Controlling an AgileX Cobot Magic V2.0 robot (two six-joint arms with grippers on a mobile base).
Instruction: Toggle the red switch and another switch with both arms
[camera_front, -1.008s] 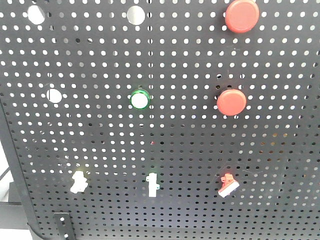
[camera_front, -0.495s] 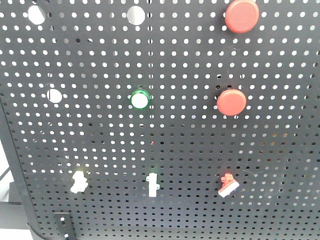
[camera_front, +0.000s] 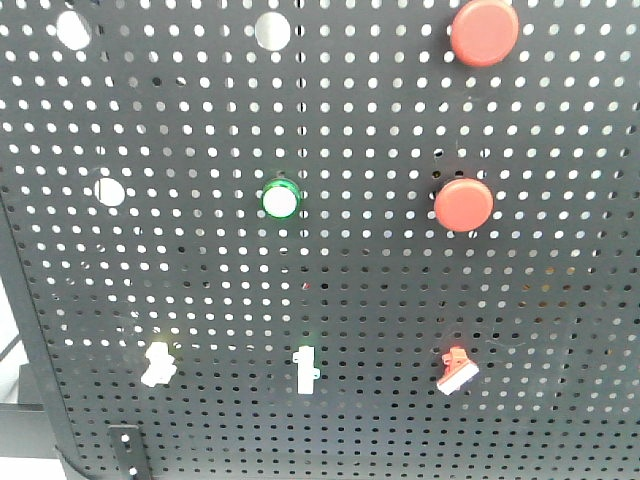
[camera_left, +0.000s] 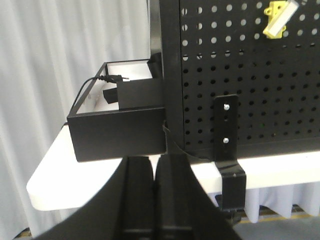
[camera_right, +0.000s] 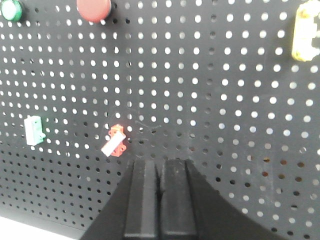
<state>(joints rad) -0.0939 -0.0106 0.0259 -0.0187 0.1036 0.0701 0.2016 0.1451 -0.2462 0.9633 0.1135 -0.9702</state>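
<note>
Nothing toggled yet, it is judged. The right gripper (camera_right: 159, 175), closed and empty, is held just below-right of the red switch (camera_right: 114, 141); the left gripper (camera_left: 155, 170), likewise closed and empty, is well below-left of the yellow switch (camera_left: 276, 21).

My left hand (camera_left: 155, 172) sits at the bottom of its wrist view with its two black fingers pressed together, only a thin dark seam between them, and nothing held. My right hand (camera_right: 160, 172) looks the same in its own wrist view: both black fingers side by side and closed, pointing straight ahead with nothing between them. Neither of my arms reaches into the front-facing view, and neither hand is touching anything that I can see.
</note>
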